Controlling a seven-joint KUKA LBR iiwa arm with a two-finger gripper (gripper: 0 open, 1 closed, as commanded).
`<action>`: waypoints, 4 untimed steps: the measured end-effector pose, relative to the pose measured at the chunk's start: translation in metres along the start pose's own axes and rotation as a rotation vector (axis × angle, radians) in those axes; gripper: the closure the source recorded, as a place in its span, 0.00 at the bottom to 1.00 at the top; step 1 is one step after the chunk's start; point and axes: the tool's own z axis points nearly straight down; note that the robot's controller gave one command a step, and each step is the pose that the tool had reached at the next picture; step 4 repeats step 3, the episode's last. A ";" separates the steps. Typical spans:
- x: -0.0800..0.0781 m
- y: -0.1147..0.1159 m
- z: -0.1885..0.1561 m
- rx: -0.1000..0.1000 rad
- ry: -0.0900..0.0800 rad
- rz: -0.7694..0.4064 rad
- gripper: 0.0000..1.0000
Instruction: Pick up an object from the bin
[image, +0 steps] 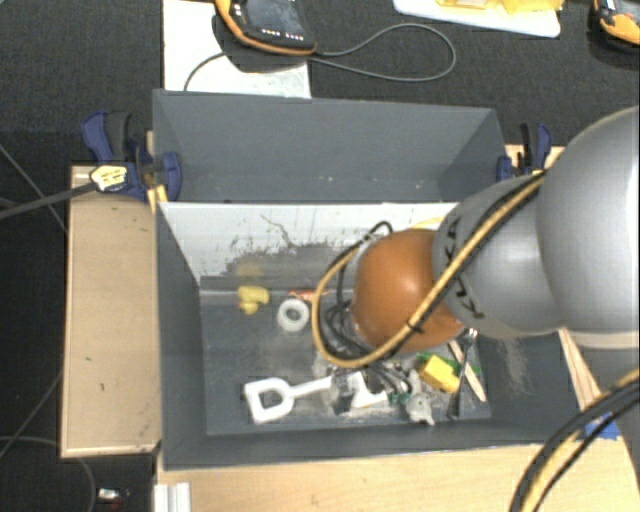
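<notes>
The gripper (352, 392) is down low near the bin's (225, 350) front wall, about midway along it, under the arm's orange cover (395, 290) and a loop of black and yellow cables (322, 318). The cover and cables hide most of it, so I cannot tell whether it is open or closed, or whether it has hold of anything.

It sits at the shaft end of a white plastic toy spade (272, 397), which lies flat along the front wall with its D-shaped handle pointing left. I cannot tell whether the two touch.

Just right of the gripper, a small heap fills the front right corner: a yellow block (440, 373), a green piece (414, 404) and some thin sticks (471, 377) close to the right wall.

The left half of the floor is mostly bare. A white ring (293, 315) lies behind the spade, apart from it. A small yellow piece (252, 297) lies near the back wall.
</notes>
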 end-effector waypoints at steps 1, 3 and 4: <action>0.003 0.000 -0.015 0.000 0.008 0.000 1.00; 0.001 0.000 -0.084 -0.001 0.005 0.003 1.00; 0.001 0.000 -0.084 -0.001 0.005 0.003 1.00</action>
